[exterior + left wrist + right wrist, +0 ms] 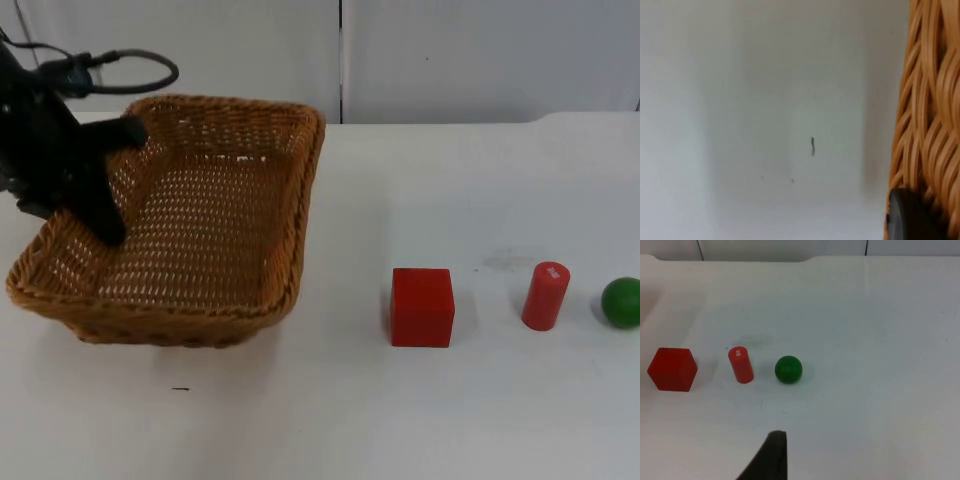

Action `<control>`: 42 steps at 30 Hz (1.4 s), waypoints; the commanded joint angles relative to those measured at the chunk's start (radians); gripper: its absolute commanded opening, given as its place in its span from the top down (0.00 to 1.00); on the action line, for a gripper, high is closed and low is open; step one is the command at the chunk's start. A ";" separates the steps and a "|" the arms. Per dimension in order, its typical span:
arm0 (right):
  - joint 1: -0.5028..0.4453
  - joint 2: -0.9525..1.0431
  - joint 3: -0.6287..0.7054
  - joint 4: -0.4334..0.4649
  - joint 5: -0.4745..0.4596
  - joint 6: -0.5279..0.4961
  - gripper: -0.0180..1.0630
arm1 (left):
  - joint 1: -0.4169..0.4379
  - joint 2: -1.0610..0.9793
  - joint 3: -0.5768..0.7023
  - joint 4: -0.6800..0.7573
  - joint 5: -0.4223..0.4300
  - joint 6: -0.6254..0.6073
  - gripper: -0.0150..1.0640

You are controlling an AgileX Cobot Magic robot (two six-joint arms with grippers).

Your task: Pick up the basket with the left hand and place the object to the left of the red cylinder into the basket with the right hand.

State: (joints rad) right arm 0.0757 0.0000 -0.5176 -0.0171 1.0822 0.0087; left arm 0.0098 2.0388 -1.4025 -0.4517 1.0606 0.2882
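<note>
The woven wicker basket point(306, 190) is held up off the table at the left. My left gripper point(75, 220) is shut on its left rim, one finger inside the basket. The left wrist view has the basket's weave point(930, 100) beside a black fingertip point(905, 220). A red cube point(421, 307) point(672, 369) stands just left of the red cylinder point(545, 295) point(741, 364). My right gripper point(771, 457) hovers over bare table, well apart from the cylinder and cube.
A green ball point(621, 301) point(788, 369) lies right of the cylinder, near the table's right side. The grey partition wall point(450, 50) closes the far edge. A small dark mark point(180, 388) is on the table in front of the basket.
</note>
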 commanded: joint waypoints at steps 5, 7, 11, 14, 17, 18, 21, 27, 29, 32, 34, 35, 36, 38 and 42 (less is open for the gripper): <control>0.001 0.000 0.002 -0.006 -0.003 -0.003 0.01 | -0.004 -0.120 0.022 -0.046 0.054 -0.034 0.99; 0.001 0.000 0.002 -0.006 -0.003 -0.003 0.01 | -0.004 -0.160 0.041 -0.046 0.054 -0.043 0.99; 0.001 0.000 0.002 -0.006 -0.003 -0.003 0.01 | -0.004 -0.247 0.105 -0.048 0.064 -0.047 0.99; 0.001 0.000 0.002 -0.006 -0.003 -0.003 0.01 | -0.004 -0.320 0.169 -0.048 0.087 -0.047 0.99; 0.003 0.000 0.002 -0.006 -0.003 -0.009 0.01 | -0.004 -0.372 0.215 -0.053 0.085 -0.047 0.99; 0.003 0.000 0.002 -0.006 -0.003 -0.009 0.01 | -0.004 -0.400 0.239 -0.053 0.085 -0.047 0.99; 0.003 0.000 0.002 -0.006 -0.003 -0.009 0.01 | -0.004 -0.475 0.302 -0.061 0.095 -0.047 0.99; 0.003 0.000 0.002 -0.006 -0.003 -0.009 0.01 | -0.004 -0.572 0.364 -0.062 0.133 -0.063 0.99; 0.003 0.000 0.002 -0.003 -0.003 -0.009 0.01 | -0.004 -0.607 0.371 -0.048 0.138 -0.080 0.99; 0.003 0.000 0.002 -0.001 -0.003 -0.009 0.01 | -0.004 -0.638 0.371 -0.032 0.140 -0.107 0.99; 0.003 0.000 0.002 -0.001 -0.003 -0.009 0.01 | -0.004 -0.653 0.371 -0.030 0.141 -0.116 0.99; 0.003 0.000 0.002 -0.001 -0.003 -0.009 0.01 | -0.004 -0.655 0.371 -0.030 0.145 -0.118 0.99; 0.003 0.000 0.002 -0.001 -0.003 -0.009 0.01 | -0.004 -0.655 0.371 -0.030 0.149 -0.118 0.99; 0.003 0.000 0.002 0.002 -0.003 -0.009 0.01 | -0.004 -0.655 0.371 -0.030 0.149 -0.118 0.99; 0.003 0.000 0.002 0.002 -0.003 -0.009 0.01 | -0.004 -0.655 0.371 -0.027 0.139 -0.118 0.99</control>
State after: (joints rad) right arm 0.0757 0.0000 -0.5176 -0.0171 1.0822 0.0000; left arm 0.0098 1.3964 -1.0293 -0.4644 1.1992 0.1755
